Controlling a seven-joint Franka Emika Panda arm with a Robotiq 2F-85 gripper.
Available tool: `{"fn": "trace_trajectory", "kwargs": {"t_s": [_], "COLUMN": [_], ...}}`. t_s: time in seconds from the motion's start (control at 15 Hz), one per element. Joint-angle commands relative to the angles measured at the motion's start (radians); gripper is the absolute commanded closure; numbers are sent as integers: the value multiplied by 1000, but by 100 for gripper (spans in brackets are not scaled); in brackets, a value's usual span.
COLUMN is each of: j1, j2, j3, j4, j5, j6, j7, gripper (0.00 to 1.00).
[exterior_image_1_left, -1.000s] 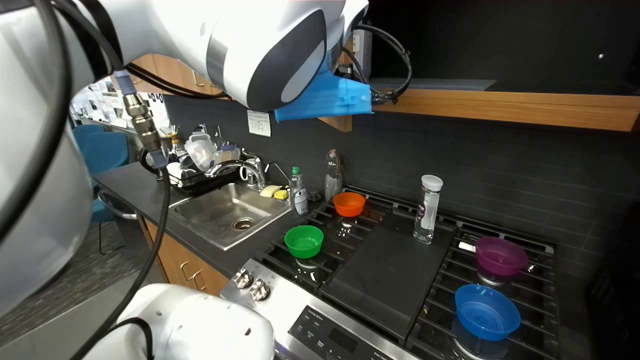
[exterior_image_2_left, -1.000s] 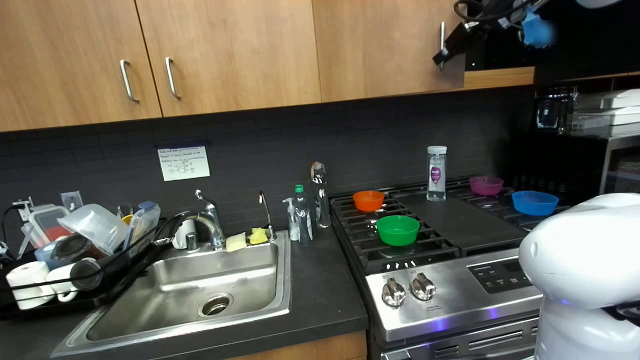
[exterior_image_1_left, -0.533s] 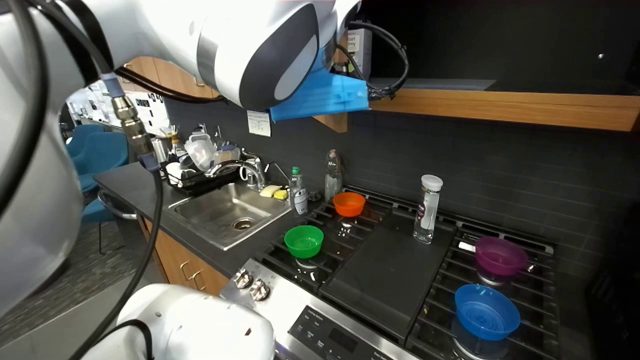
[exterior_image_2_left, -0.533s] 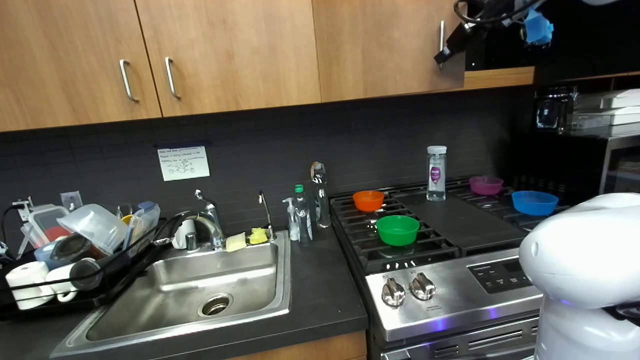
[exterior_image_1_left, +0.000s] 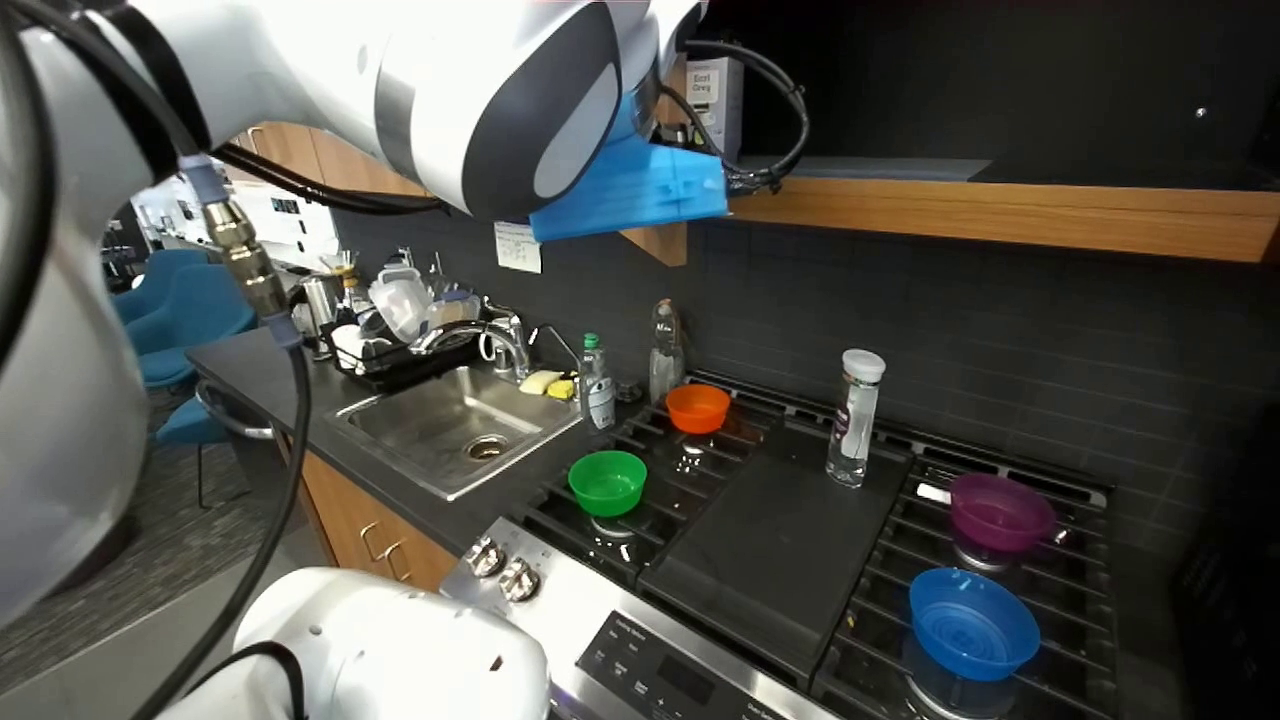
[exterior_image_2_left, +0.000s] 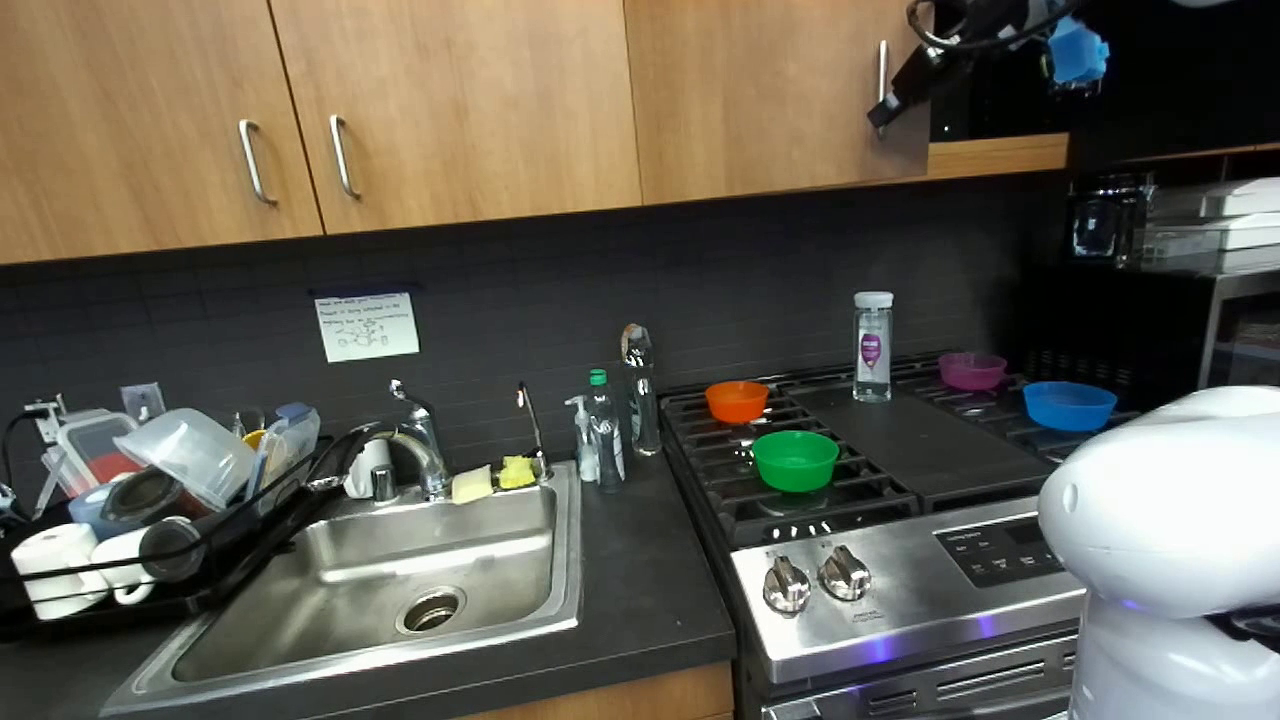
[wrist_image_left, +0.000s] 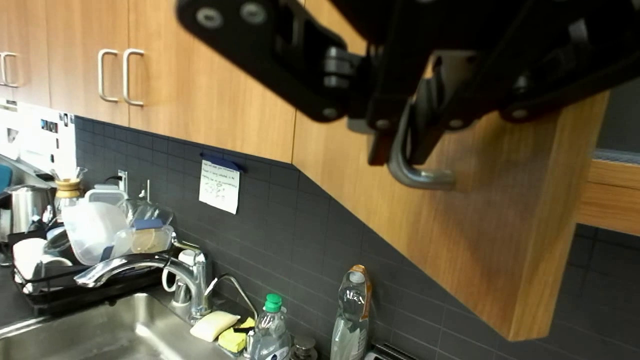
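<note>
The wrist view showed the pincer (wrist_image_left: 403, 147) clenched on a metal handle (wrist_image_left: 430, 180), with a finger on each side of the upright bar and the handle's lower bend poking out just below the fingertips. The handle sat on the front of a wooden cabinet door (wrist_image_left: 480, 250), near its thick free edge, and the door stood swung out. In an exterior view the fingertips met the handle's lower part, while its upper end rose above them. A blue cover (exterior_image_1_left: 640, 190) hid both pincer and handle in an exterior view, where a dark shelf space (exterior_image_1_left: 980, 90) lay open beyond the door.

Left of the door, a handwritten note (wrist_image_left: 219, 186) hung on the dark wall (wrist_image_left: 280, 225). Below, well apart from the pincer, stood a green-capped bottle (wrist_image_left: 271, 332) and a taller clear bottle (wrist_image_left: 350, 320). In both exterior views the stove (exterior_image_2_left: 960, 610) bore a green bowl (exterior_image_2_left: 796, 462) and an orange bowl (exterior_image_2_left: 737, 402).
</note>
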Motion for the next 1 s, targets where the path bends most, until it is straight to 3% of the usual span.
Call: {"fn": "trace_trajectory", "kwargs": {"t_s": [0.0, 0.93], "j1": [40, 83], "j2": [-35, -94], "j3": [45, 127], "j4": [-51, -89], "j5": [-33, -104], "j6": [-97, -74], "j7": [15, 169], "gripper": [97, 97]}}
